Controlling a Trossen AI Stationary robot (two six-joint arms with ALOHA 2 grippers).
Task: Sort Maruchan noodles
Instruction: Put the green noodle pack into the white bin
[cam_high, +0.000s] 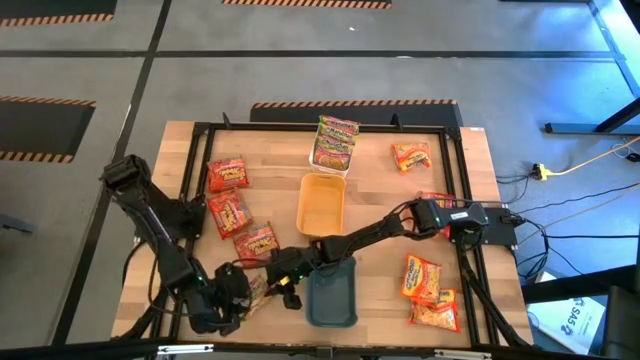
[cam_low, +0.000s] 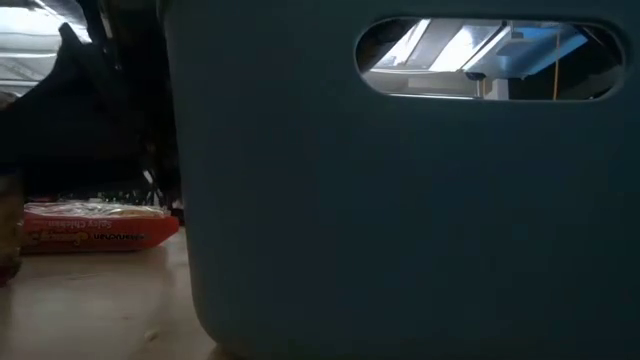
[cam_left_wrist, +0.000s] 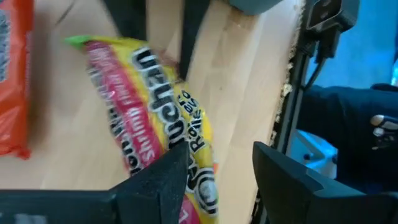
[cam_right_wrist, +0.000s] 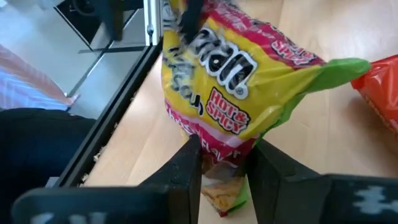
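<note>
A green-pink Maruchan noodles packet (cam_high: 259, 290) sits near the table's front edge, between my two grippers. My right gripper (cam_right_wrist: 227, 168) reaches in from the right and is shut on one end of it. My left gripper (cam_left_wrist: 221, 174) stands open at the packet's other end (cam_left_wrist: 198, 186), which lies between its fingers, close against one of them. Red packets (cam_high: 230, 212) lie flat at the left. Orange packets (cam_high: 422, 278) lie flat at the right. More green-pink packets fill the white tray (cam_high: 335, 145). My right gripper pinches the packet's short pink-and-green end (cam_right_wrist: 225, 148) between its two fingers, slanting down from the table's right. The packet runs away from the fingers toward my left gripper, crumpled and tilted. Whether my left gripper's finger (cam_left_wrist: 163, 180) touches the packet's end, I cannot tell.
A teal tray (cam_high: 332, 295) stands just right of the grippers and fills the low view (cam_low: 400, 200). An orange tray (cam_high: 322, 203) sits behind it at the table's middle. A black frame (cam_high: 200, 170) runs along the table's edges. A red packet (cam_low: 90, 228) lies beside the teal tray.
</note>
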